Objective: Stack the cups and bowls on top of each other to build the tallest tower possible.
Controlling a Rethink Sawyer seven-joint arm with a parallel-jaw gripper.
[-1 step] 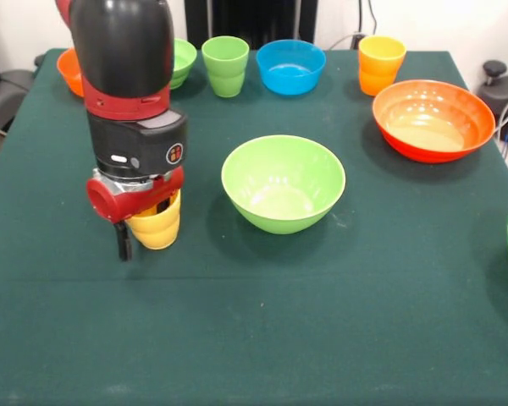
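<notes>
Three cups: yellow cup (157, 227) at the gripper (140, 228), whose grip I cannot tell; green cup (225, 65) and orange-yellow cup (380, 64) far. Six bowls show, one cut by an edge. The table (262, 338) lies open near.

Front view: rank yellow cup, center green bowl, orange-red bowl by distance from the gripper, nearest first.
1. Yellow cup, right at the gripper, left side.
2. Center green bowl, mid-table.
3. Orange-red bowl, far right.
</notes>
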